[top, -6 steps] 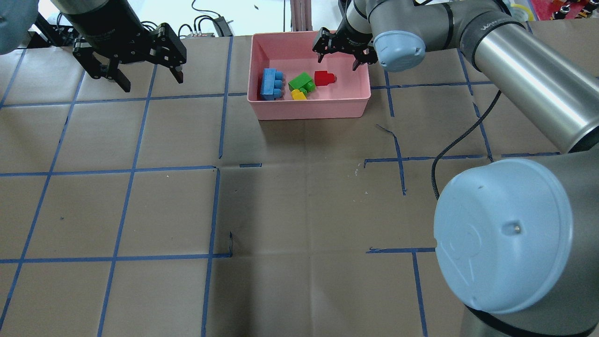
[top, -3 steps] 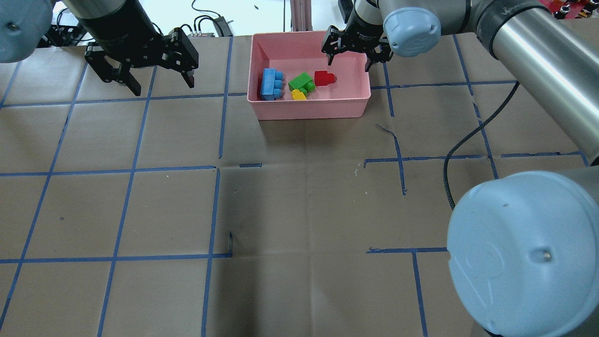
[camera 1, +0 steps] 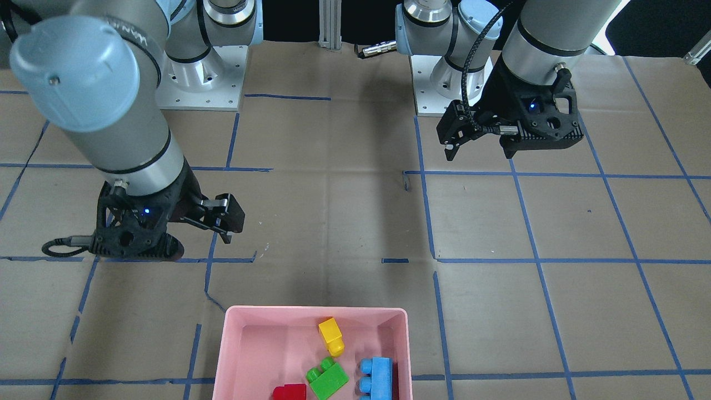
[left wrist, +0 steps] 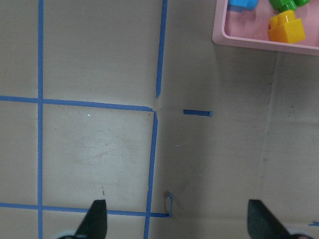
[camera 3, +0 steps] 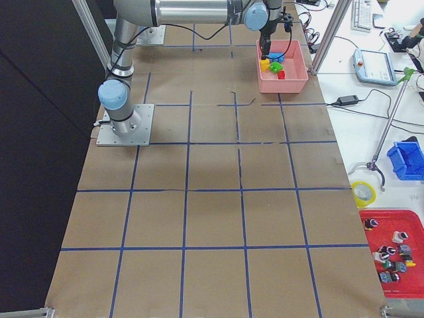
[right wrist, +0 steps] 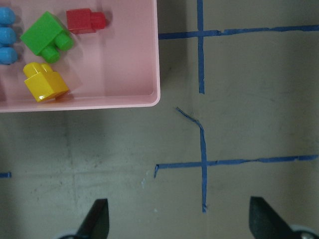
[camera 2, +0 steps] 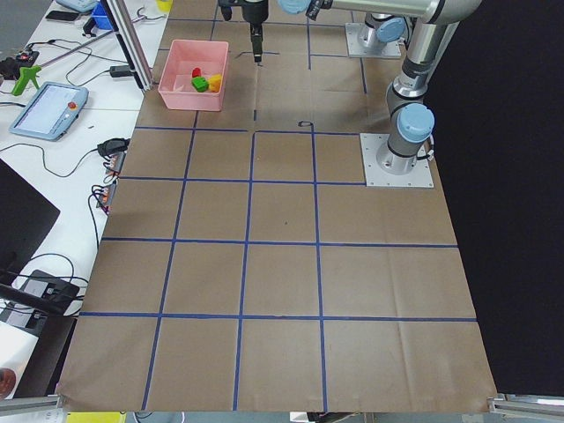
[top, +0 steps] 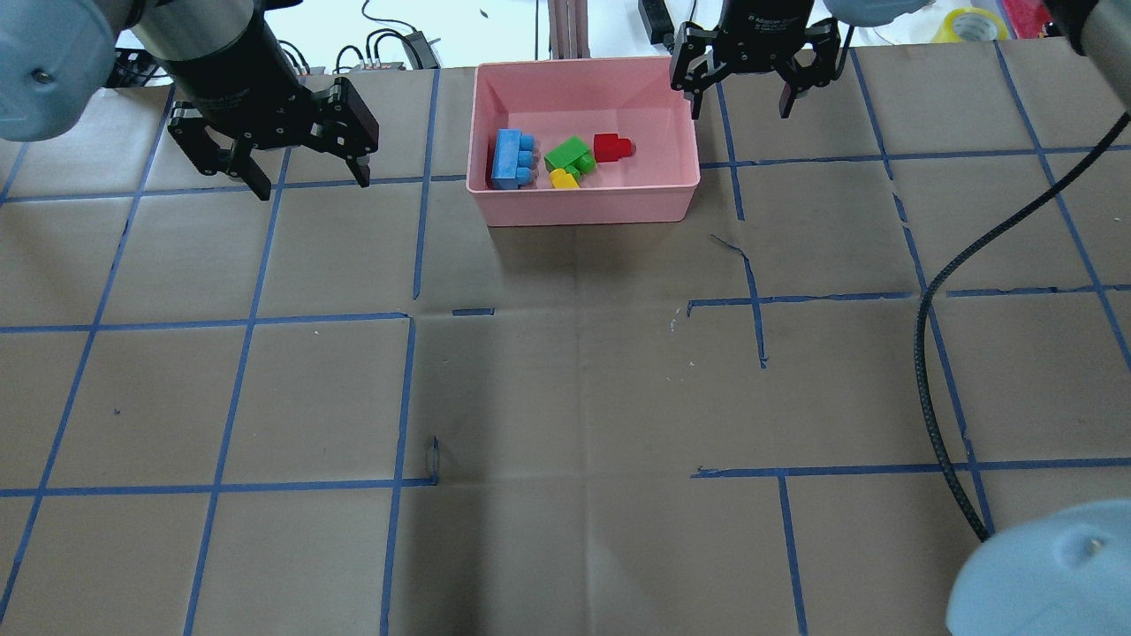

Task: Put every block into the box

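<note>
The pink box (top: 583,208) stands at the table's far middle. In it lie the light-blue block (top: 512,159), the green block (top: 568,155), the yellow block (top: 563,179) and the red block (top: 611,147). My right gripper (top: 740,110) is open and empty, just outside the box's near right corner. My left gripper (top: 312,181) is open and empty, left of the box. The right wrist view shows the red (right wrist: 84,21), green (right wrist: 47,36) and yellow (right wrist: 45,82) blocks inside the box rim (right wrist: 99,102). The left wrist view shows the yellow block (left wrist: 286,27).
Brown paper with a blue tape grid covers the table. A black cable (top: 937,353) hangs from the right arm over the table's right half. An aluminium post (top: 561,26) and loose cables stand behind the box. The arm bases (camera 1: 200,83) are bolted at the robot's side.
My right gripper has moved right and back, from above the red block to outside the box. The left gripper has shifted slightly right. The blocks have not moved.
</note>
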